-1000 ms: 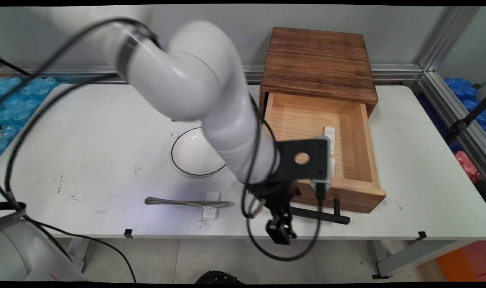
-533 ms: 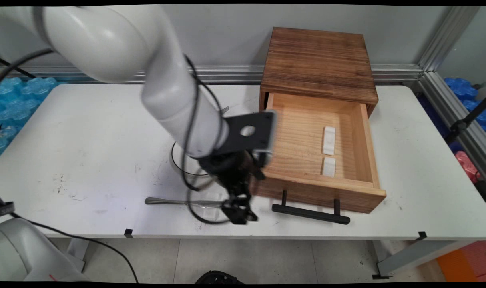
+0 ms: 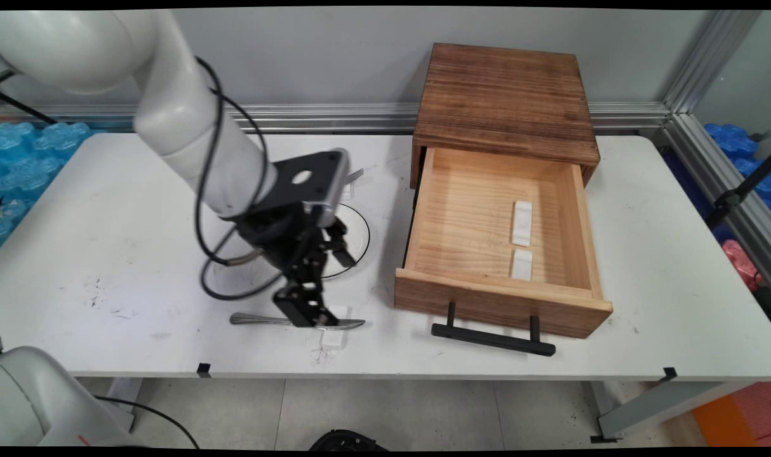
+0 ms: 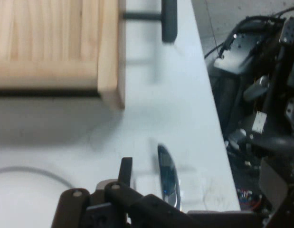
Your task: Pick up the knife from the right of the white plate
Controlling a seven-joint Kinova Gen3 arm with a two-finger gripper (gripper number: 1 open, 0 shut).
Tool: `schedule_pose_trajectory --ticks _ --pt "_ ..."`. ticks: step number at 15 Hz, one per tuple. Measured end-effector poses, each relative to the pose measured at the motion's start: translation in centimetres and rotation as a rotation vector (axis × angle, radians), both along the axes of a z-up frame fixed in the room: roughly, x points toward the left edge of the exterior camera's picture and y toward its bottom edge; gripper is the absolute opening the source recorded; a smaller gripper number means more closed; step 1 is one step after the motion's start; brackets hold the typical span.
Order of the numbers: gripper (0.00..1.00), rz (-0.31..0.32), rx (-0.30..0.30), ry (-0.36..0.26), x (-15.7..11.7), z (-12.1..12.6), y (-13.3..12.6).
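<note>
The gripper (image 3: 327,289) has swung left from the open drawer's handle (image 3: 493,339) and now hangs, fingers apart, over the butter knife (image 3: 265,320), whose blade rests on a small white block (image 3: 333,337) near the bowl (image 3: 360,236)

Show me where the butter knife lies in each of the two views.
Main view: the butter knife lies near the table's front edge, under the pincer.
Hand view: bottom centre, blade pointing up.
Shared landmark: the small white block under the blade.
</note>
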State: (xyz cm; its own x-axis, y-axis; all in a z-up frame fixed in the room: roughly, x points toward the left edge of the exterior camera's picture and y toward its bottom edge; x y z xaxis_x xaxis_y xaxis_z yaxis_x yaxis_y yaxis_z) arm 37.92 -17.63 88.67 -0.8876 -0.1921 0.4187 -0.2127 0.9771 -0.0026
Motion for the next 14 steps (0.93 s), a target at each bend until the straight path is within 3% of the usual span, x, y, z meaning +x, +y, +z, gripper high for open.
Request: schedule_pose_trajectory --ticks 7,14 --pt "1.00 0.020 0.035 -0.012 7.5 -2.3 0.2" --pt "1.00 0.033 0.047 -0.015 10.2 -5.0 0.3"
